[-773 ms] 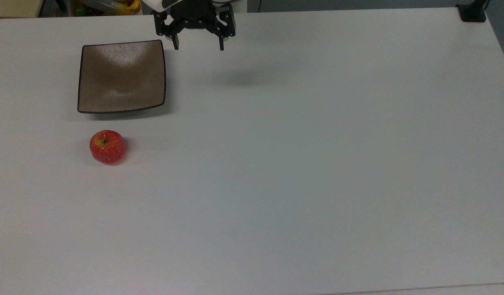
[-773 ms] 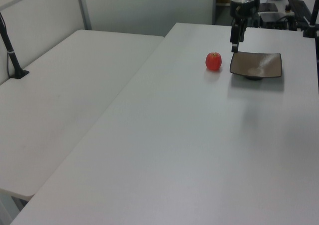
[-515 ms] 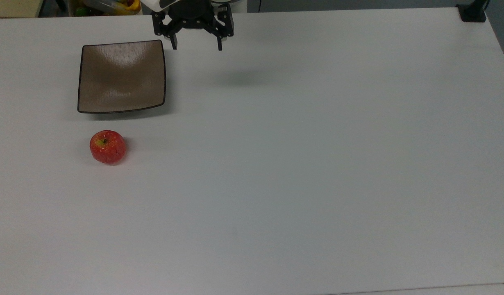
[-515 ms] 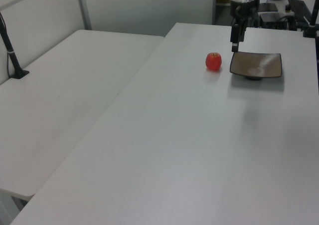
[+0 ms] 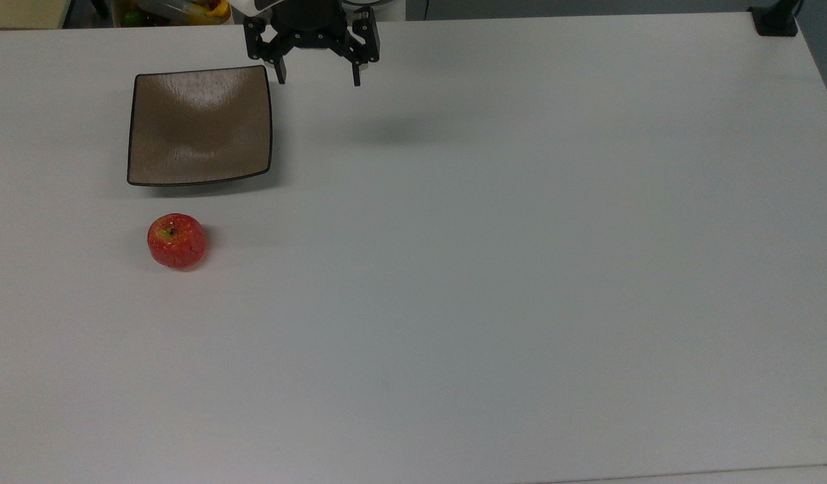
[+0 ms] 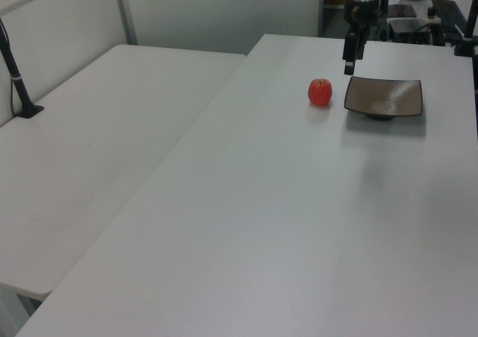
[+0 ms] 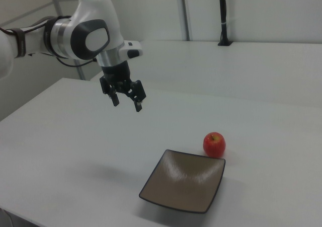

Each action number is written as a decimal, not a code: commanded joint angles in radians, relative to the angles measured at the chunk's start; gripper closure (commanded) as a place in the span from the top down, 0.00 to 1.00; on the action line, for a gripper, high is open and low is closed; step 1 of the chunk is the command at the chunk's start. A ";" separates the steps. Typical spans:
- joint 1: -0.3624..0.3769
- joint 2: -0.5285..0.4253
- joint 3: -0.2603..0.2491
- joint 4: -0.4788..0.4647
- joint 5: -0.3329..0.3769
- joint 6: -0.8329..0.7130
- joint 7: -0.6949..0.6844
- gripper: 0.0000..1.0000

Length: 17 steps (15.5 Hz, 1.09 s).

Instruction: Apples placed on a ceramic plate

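Observation:
A small red apple (image 5: 177,241) with a yellowish patch at its stem rests on the white table, in front of the plate in the top view; it shows too in the left view (image 6: 320,92) and the right view (image 7: 214,144). The square brown ceramic plate (image 5: 200,126) (image 6: 384,96) (image 7: 183,180) lies bare. My black gripper (image 5: 317,77) (image 7: 127,103) hangs open above the table beside the plate's far right corner in the top view, holding nothing. In the left view the gripper (image 6: 349,57) hovers over the plate's far left edge.
The white table (image 5: 494,269) stretches wide to the top view's right. A black post base (image 5: 775,20) sits at its far right corner. Coloured clutter (image 5: 178,10) lies beyond the far edge. A second white table (image 6: 97,150) adjoins on the left view's left.
The gripper has drifted slightly toward the top view's left, nearer the plate's corner. Apple and plate have not moved.

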 commanded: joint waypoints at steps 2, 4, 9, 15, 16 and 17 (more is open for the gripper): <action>-0.055 0.075 0.002 0.062 0.006 0.085 0.010 1.00; -0.084 0.114 -0.001 0.094 0.000 0.116 0.004 1.00; -0.135 0.187 -0.032 0.133 -0.029 0.251 0.002 1.00; -0.159 0.299 -0.096 0.148 -0.086 0.384 0.005 1.00; -0.164 0.317 -0.102 0.148 -0.098 0.404 0.007 1.00; -0.170 0.334 -0.104 0.148 -0.107 0.419 0.005 1.00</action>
